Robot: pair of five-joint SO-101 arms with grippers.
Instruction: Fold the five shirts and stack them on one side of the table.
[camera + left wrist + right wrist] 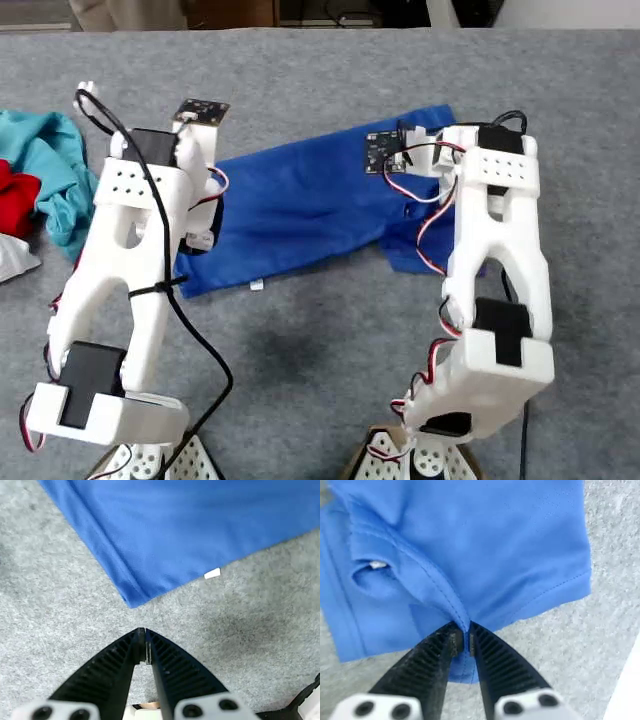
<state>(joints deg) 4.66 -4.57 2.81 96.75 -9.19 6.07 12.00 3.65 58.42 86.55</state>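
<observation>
A blue shirt [300, 200] lies folded lengthwise across the middle of the grey table, between the two arms. My left gripper [144, 642] is shut with nothing in it, over bare felt just off the blue shirt's [190, 525] near corner. A small white tag [212, 573] sticks out from that shirt's hem. My right gripper [464, 637] is shut on a ridge of the blue shirt [485, 540] beside the sleeve end. In the high view the left arm [140, 220] covers the shirt's left end and the right arm [495, 220] covers its right end.
A heap of other shirts sits at the table's left edge: teal [50, 160], red [15, 195] and white [12, 258]. Bare grey table [320, 340] stretches in front of the blue shirt, between the two arm bases.
</observation>
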